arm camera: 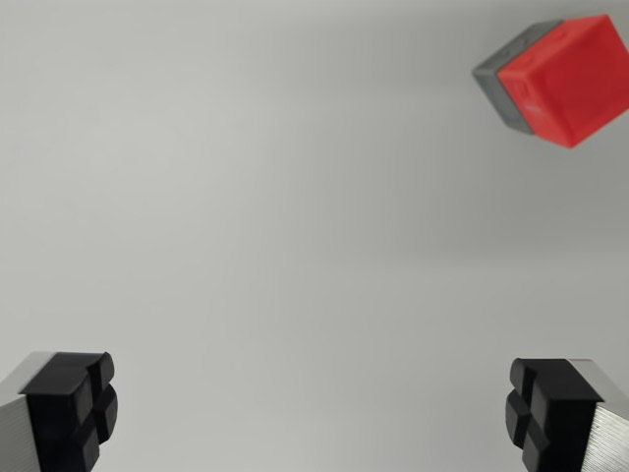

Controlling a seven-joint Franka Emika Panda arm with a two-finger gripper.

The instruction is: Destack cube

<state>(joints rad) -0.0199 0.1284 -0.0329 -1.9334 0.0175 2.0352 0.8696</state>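
Red cube [573, 81] stacked on grey cube [504, 88]: likely light, rigid, smooth plastic; grip opposite flat sides. Gripper [313, 413] jaws wide apart, empty, well clear.

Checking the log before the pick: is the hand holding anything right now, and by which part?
Nothing is held. The hand is open, with bare surface between its fingers. The red cube, stacked on the grey cube, sits apart at the wrist view's upper right.

Tool [313, 413] wide open; black fingertips [74, 408] far apart, holding nothing
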